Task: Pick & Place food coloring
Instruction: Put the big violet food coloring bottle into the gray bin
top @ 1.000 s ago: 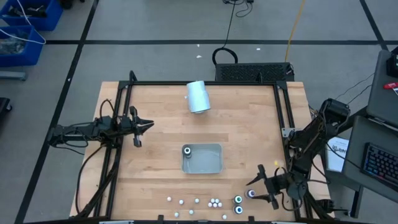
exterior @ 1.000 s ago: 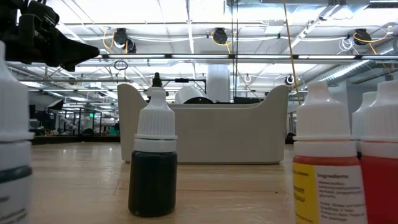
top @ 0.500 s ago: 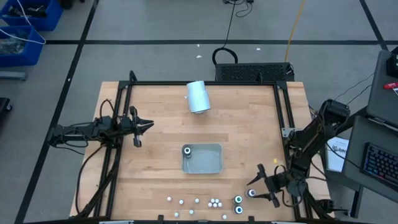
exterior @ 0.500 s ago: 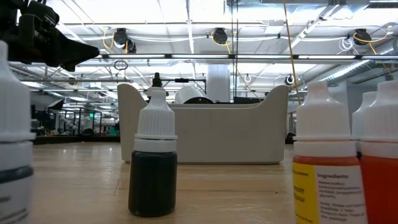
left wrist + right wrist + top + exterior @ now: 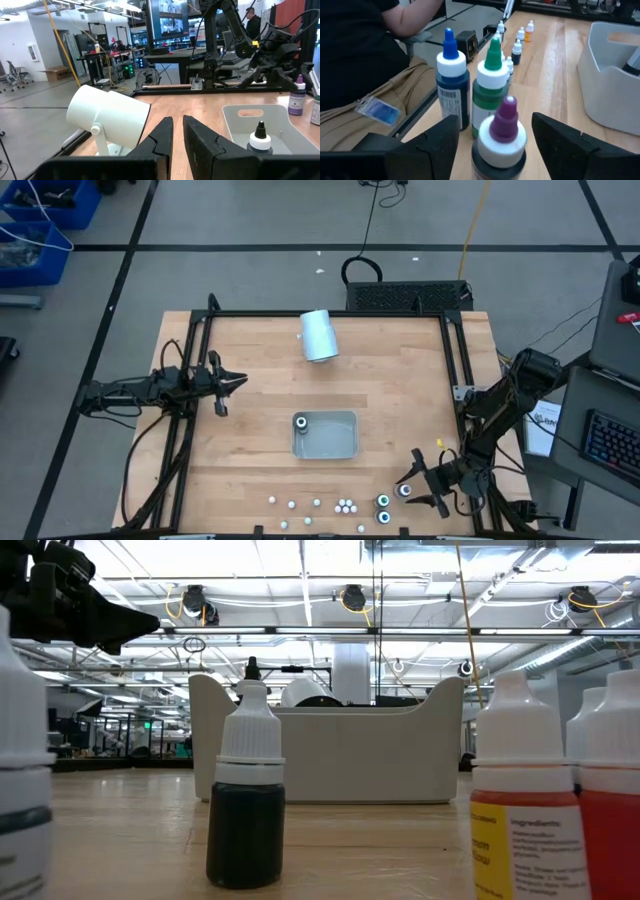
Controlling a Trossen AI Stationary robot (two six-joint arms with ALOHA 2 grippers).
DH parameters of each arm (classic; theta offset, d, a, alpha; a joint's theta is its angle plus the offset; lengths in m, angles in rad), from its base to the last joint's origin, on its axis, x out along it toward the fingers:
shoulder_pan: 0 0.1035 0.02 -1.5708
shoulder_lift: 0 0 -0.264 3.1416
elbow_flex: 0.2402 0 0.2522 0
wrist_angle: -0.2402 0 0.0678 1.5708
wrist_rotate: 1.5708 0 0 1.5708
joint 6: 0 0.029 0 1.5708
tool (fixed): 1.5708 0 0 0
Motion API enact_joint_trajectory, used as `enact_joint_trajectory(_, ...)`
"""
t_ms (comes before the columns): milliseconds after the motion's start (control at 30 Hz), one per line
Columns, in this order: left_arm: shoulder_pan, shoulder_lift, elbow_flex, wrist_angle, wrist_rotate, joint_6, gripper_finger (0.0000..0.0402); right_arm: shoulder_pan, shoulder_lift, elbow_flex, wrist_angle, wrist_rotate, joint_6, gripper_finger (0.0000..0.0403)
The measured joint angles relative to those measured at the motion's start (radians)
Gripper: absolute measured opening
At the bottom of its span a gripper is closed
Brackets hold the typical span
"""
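Ceiling lights point(image 5: 300, 560) are glowing over a grey floor point(image 5: 250, 220); blue bins point(image 5: 40, 220) are sitting across the table from a keyboard desk point(image 5: 610, 430).

High view looks straight down on the whole wooden table point(image 5: 400, 380), both arms at its sides, far enough to take in floor all round. Low view sits at tabletop height, very close behind the small bottles point(image 5: 245, 800), facing level across to the grey tray point(image 5: 330, 750) and the room's ceiling lights. Left wrist view looks forward past its own two fingers point(image 5: 200, 142), low over the table, facing the right arm; shares the tray point(image 5: 250, 117) and white cylinder point(image 5: 107, 117) with the high view. Right wrist view is very near the larger bottles point(image 5: 492, 85), with the small bottles and tray corner beyond.
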Motion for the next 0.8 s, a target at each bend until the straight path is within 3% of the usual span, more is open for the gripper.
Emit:
enact_joint_trajectory(467,0.0,0.0,0.0,0.0,0.0,0.0,0.0051,0.0,0.0,0.0,-0.016,0.0,0.009,0.0112)
enact_joint_trajectory(800,0.0,0.0,0.0,0.0,0.0,0.0,0.0051,-0.023,-0.032,0.009,0.031,0.003,-0.062,0.0117)
